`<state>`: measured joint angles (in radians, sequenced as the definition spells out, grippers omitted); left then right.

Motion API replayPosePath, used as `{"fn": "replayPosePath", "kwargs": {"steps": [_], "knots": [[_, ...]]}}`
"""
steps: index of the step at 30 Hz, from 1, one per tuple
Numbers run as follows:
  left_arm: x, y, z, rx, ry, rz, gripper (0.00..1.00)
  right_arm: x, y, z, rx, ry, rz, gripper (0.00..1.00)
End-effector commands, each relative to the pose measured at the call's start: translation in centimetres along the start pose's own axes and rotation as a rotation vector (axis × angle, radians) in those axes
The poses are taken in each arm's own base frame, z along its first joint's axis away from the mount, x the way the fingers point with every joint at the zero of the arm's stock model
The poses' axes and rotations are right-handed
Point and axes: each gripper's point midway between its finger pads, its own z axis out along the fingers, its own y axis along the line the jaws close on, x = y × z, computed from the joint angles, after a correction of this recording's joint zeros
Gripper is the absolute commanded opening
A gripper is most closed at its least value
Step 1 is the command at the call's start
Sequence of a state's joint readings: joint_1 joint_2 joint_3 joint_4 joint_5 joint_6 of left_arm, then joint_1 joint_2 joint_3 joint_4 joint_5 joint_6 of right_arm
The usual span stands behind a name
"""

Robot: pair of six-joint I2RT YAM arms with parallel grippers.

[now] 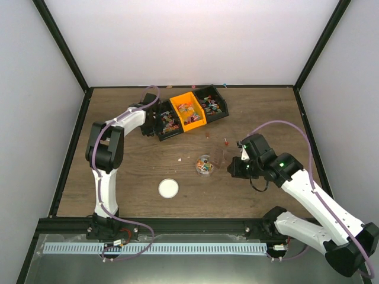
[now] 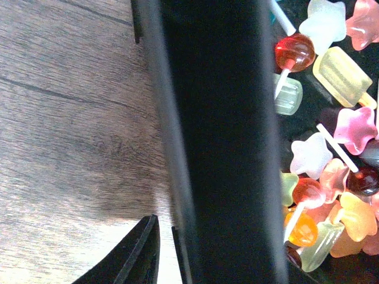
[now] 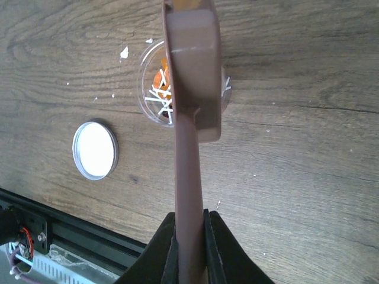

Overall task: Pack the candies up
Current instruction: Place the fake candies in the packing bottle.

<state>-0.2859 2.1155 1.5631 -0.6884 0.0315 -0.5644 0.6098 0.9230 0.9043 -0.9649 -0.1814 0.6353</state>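
Observation:
Many small candies (image 2: 349, 127) in mixed colours fill the left black bin (image 1: 167, 135). My left gripper (image 1: 155, 121) straddles that bin's left wall. One finger (image 2: 139, 254) shows outside the wall; the other is hidden. A small clear round jar (image 1: 204, 165) stands mid-table with a few candies (image 3: 160, 89) in it. My right gripper (image 3: 190, 222) is shut on the handle of the brown scoop (image 3: 192, 71). The scoop's head sits over the jar's right side (image 3: 153, 112).
An orange bin (image 1: 195, 125) and a second black bin (image 1: 220, 112), both with candies, stand to the right of the first. The jar's round lid (image 1: 168, 188) lies near the front, also in the right wrist view (image 3: 95, 150). Two stray candies lie behind the scoop.

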Motion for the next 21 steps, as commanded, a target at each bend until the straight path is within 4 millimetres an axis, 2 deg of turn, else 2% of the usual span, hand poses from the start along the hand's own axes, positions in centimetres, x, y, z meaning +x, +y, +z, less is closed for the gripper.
{"fn": "replayPosePath", "kwargs": {"steps": [1,7,12,15,18,21], "knots": [[-0.5,0.1,0.4,-0.006,0.000,0.005,0.33,-2.4,1.7,-2.4,-0.053,-0.129,0.036,0.01],[-0.7,0.5,0.4,-0.029,-0.007,0.036,0.21,-5.8,4.6,-4.2,-0.236,-0.256,0.128,0.01],[-0.2,0.8,1.0,-0.039,0.012,0.061,0.14,-9.9,3.7,-3.6,-0.346,-0.325,0.225,0.01],[-0.2,1.0,0.9,-0.050,0.013,0.074,0.14,-12.3,2.1,-3.3,-0.402,-0.368,0.293,0.01],[-0.6,1.2,0.2,-0.065,-0.006,0.092,0.13,-14.2,-1.4,-2.8,-0.428,-0.412,0.426,0.01],[-1.1,1.3,-0.5,-0.081,-0.022,0.107,0.14,-15.1,-4.5,-3.0,-0.548,-0.487,0.566,0.01]]}}
